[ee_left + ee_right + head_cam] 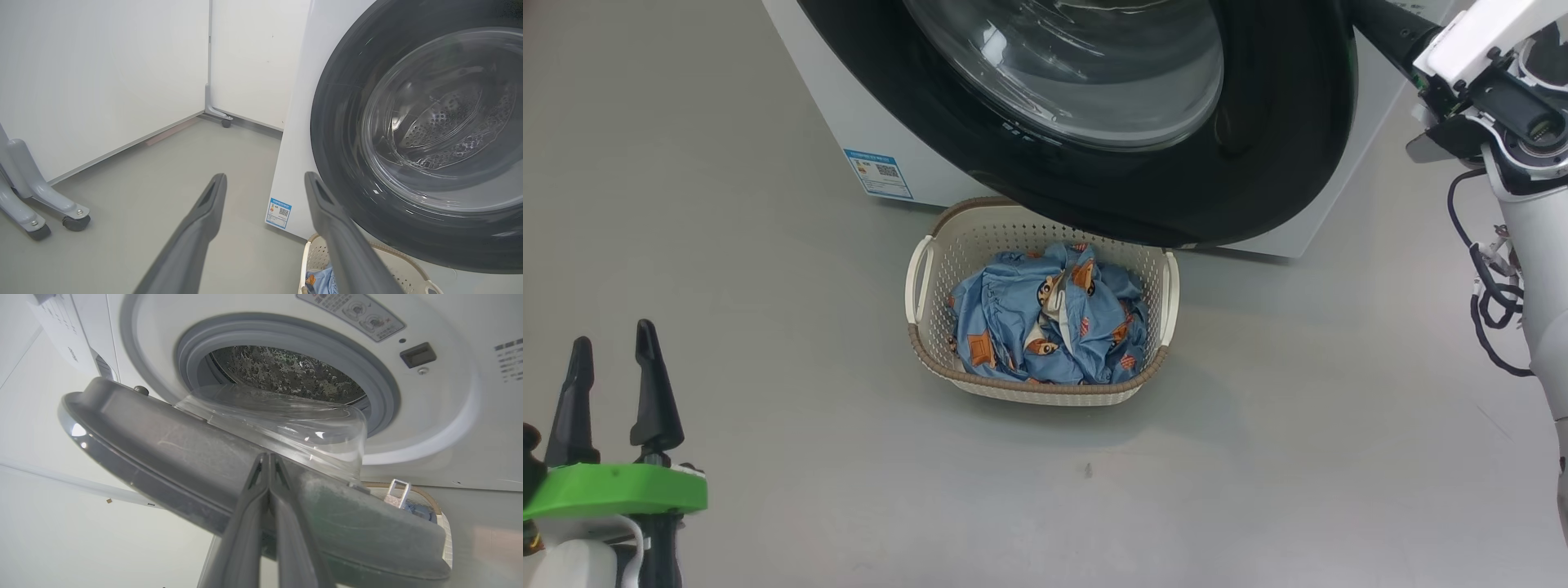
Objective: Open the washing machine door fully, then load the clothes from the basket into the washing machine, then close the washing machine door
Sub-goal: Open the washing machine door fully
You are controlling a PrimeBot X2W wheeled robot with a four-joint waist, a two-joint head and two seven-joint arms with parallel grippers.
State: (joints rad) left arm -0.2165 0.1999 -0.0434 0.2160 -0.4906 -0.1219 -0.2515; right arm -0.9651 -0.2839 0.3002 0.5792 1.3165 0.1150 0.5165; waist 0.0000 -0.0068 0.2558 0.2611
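While my left gripper (613, 336) hangs low at the left, fingers spread wide and empty, well apart from everything, the washer (862, 122) stands ahead. Just in front of it the basket (1037, 385) sits on the floor (768, 261), with the clothes (1054, 318) bunched inside. Partly swung out, the door (1258, 163) overhangs the basket's back edge. At the right, my right gripper (269, 457) is pressed closed, holding nothing, its tips at the door's grey inner face beside the glass bowl (286, 424); I cannot tell whether they touch.
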